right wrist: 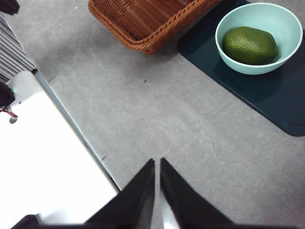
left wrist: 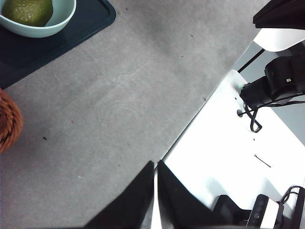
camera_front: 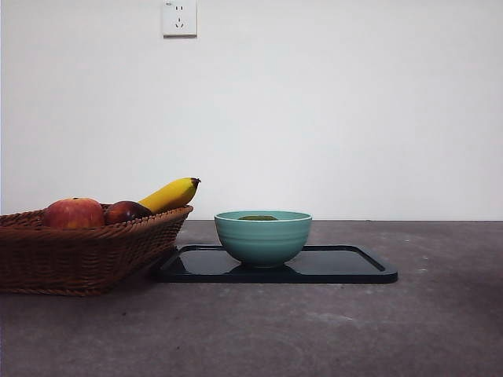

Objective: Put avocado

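The dark green, smooth oval avocado [right wrist: 250, 45] is seen lying inside a pale teal, round ceramic bowl [right wrist: 286, 21], resting on the bowl's bottom. In the front view only a thin dark green sliver of the avocado [camera_front: 258, 217] is visible above the rim of the bowl [camera_front: 263, 239]. The bowl is set on a flat black rectangular tray with a raised edge [camera_front: 346, 265], toward the tray's end nearest a brown woven wicker basket [camera_front: 78, 255]; the basket's flared side is just beside the tray's end, and whether they touch cannot be told.

In the basket a red apple [camera_front: 74, 213], a dark reddish round fruit [camera_front: 126, 210] and a yellow banana [camera_front: 170, 194] are held, the banana's dark tip pointing up over the basket's rim toward the bowl. Everything is carried by a grey, speckled worktop [camera_front: 314, 330]. A white wall socket [camera_front: 179, 17] is mounted on the white wall behind.

The left hand [left wrist: 155, 188] is held over bare worktop near its edge, well apart from the bowl, with its two black jaws drawn together and nothing between them. The right hand [right wrist: 157, 186] is likewise held over bare worktop, well apart from the tray, its jaws pressed together and empty.
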Controlling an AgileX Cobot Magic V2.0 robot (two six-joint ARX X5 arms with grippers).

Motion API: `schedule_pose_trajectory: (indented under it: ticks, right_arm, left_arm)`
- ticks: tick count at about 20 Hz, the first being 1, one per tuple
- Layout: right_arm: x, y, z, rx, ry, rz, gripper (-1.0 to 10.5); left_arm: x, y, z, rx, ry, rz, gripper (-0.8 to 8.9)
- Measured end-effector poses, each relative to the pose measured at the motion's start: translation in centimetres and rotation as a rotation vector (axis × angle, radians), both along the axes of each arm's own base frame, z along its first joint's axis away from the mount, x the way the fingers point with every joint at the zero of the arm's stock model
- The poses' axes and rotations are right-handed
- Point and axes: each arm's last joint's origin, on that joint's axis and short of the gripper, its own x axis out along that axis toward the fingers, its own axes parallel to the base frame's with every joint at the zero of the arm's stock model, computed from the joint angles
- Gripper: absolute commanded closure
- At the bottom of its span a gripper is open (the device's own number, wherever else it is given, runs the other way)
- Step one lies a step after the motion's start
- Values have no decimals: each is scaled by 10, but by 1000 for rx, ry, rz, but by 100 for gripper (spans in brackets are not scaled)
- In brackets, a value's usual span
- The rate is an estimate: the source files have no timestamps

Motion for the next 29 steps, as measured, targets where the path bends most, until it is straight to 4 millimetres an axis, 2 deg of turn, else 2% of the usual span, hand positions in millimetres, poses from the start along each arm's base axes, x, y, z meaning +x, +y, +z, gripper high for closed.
schedule_pose_trajectory:
  ticks: [3, 5, 9, 12, 15, 19, 23, 26, 29]
  right_arm:
    - [0, 0, 0, 0, 0, 0, 936]
    - [0, 0, 0, 0, 0, 0, 936]
    - [0, 0, 0, 3, -3, 0, 936]
    - [0, 0, 0, 3, -3, 0, 936]
    - [0, 0, 0, 3, -4, 0, 936]
    - [0, 0, 0, 3, -4, 0, 936]
    - [0, 0, 0, 3, -3, 0, 936]
    - [0, 0, 0, 3, -3, 0, 936]
    - [0, 0, 0, 3, -4, 0, 936]
  left_arm:
    - [-1, 0, 0, 0, -2, 0, 805]
    - [-3, 5, 7, 7, -110, 26, 805]
    - [-1, 30, 37, -70, -609, 250, 805]
    - [-11, 50, 33, -77, -966, 489, 805]
    - [-23, 65, 2, -7, -1118, 750, 805]
    - [-34, 75, -59, 95, -1084, 900, 805]
    - [-41, 77, -108, 115, -1054, 927, 805]
    - [-41, 78, -132, 108, -1015, 937, 805]
    - [-41, 78, -149, 114, -975, 942, 805]
